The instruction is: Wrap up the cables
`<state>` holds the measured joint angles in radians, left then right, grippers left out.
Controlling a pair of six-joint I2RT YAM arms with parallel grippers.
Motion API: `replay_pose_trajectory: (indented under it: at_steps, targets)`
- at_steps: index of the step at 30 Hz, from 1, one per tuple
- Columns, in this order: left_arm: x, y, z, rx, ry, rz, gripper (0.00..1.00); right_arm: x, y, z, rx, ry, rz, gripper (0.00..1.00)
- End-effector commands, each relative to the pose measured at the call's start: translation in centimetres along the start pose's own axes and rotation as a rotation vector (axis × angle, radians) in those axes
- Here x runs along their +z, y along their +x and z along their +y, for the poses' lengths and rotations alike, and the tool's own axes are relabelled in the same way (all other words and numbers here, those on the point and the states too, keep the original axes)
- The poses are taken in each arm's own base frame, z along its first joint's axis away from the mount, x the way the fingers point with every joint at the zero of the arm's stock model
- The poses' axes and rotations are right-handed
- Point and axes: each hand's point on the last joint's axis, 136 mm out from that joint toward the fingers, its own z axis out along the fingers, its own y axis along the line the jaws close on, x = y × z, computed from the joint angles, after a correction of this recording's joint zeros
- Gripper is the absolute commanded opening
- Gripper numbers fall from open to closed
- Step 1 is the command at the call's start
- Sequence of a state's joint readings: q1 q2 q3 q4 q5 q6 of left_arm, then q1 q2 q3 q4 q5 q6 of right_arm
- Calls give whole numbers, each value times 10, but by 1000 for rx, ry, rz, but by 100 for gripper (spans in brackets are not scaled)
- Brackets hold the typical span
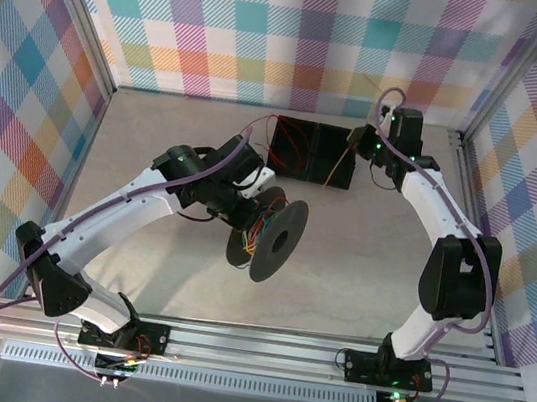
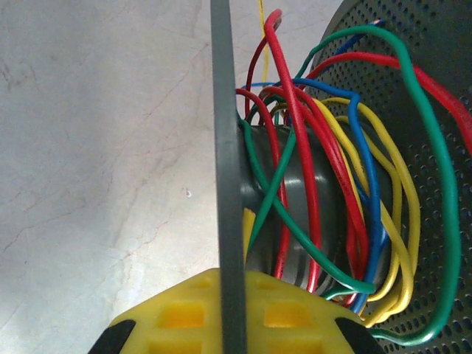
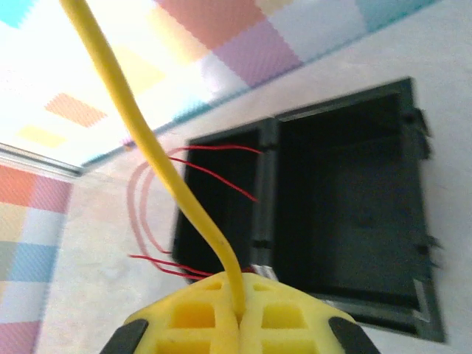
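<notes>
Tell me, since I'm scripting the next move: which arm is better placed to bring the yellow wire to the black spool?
Right, probably. The right claw is shut on the thin yellow wire near the open black box; the left claw is clamped on the black perforated plastic spool's flange.

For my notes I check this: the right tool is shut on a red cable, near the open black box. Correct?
Not quite. The right wrist view shows the right tool shut on a yellow cable, not a red one, near the open black box.
</notes>
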<state>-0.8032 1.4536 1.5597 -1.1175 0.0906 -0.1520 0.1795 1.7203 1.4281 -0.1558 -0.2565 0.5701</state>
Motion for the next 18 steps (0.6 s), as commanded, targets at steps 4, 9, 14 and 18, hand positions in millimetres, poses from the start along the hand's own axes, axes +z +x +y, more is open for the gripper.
replay_pose_trajectory:
  at_steps: [4, 9, 14, 18]
  targets:
    - [27, 21, 6, -1, -66, 126, 0, -33, -55, 93, 32, -332, -86, 0]
    - [42, 14, 20, -20, -159, 143, 0, -59, -59, 146, 7, -480, -88, 0]
    - [57, 8, 34, -38, -253, 162, 0, -87, -56, 193, -13, -596, -91, 0]
    - [66, 5, 42, -63, -284, 173, 0, -105, -49, 226, -8, -693, -86, 0]
